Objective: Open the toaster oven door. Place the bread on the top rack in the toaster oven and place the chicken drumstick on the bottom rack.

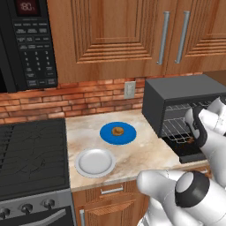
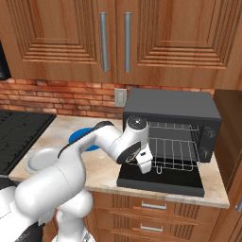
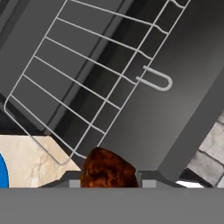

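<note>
Microwave (image 1: 27,42) display (image 1: 27,6) — red digits, seemingly "80".

Blue plate (image 1: 118,133) on marble counter (image 1: 145,152), near the middle. Empty white plate (image 1: 95,162) just in front and left of it, close to the counter's front edge. Black stove (image 1: 31,152) adjoins the counter on the left. Microwave (image 1: 28,42) mounted above the stove. Wall outlet (image 1: 129,89) on brick backsplash (image 1: 66,99). Wood cabinets (image 1: 114,35) above.

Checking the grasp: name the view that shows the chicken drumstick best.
The hand view: the chicken drumstick sits large between the hand's fingertips, before the rack. In the left base view it is a brown speck; in the right, hidden.
</note>
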Tool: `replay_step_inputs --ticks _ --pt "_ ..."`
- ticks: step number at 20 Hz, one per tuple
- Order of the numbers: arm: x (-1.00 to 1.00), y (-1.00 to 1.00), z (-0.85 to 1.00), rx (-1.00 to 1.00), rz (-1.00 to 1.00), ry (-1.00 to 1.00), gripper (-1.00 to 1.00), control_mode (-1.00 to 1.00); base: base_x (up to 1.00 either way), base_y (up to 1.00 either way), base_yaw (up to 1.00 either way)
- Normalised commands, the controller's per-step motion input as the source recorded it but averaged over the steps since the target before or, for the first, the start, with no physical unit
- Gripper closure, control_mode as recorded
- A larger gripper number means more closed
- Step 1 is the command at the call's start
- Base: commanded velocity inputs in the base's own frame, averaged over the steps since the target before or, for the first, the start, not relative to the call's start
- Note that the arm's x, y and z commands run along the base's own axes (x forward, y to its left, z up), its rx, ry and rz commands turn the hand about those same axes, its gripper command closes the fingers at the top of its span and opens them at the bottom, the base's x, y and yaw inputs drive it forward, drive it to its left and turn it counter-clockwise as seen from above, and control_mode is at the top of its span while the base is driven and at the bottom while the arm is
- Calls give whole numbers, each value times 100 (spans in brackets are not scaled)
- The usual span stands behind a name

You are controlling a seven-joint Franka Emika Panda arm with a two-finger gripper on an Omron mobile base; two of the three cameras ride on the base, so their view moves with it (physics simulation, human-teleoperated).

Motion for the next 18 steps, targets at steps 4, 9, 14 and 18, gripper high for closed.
replay_step_inputs --ticks 4,9,14,18 --pt "3 -23 5 -11 2 0 100 -100 0 0 0" --pt "23 -20 -3 -5 0 0 100 -100 0 0 0" --pt "35 -19 -6 0 0 0 100 -100 0 0 0" --pt "33 -20 -10 0 0 -1 100 -100 0 0 0"
